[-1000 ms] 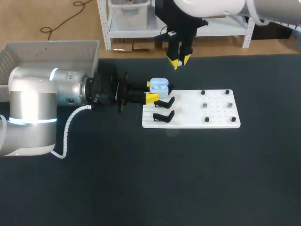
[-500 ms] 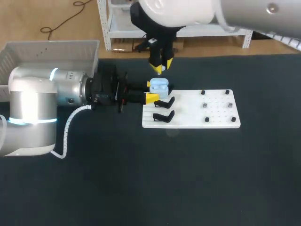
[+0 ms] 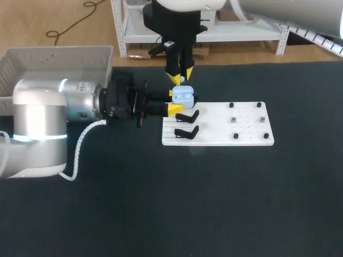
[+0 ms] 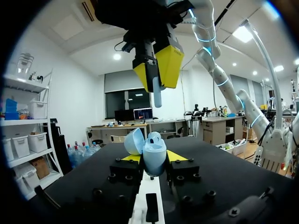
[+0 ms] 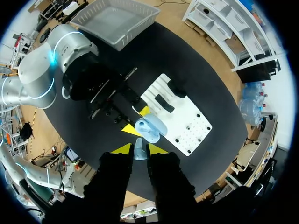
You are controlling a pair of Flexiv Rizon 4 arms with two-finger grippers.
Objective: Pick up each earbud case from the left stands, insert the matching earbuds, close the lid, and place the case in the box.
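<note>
Right arm: has swung left within a second; right gripper now hangs just at 12 o'clock of the earbud case.
Left gripper: clamped on the open earbud case, at the stand board's 10 o'clock corner.
Earbud: pinched in the right gripper, apparently ready for insertion.
</note>
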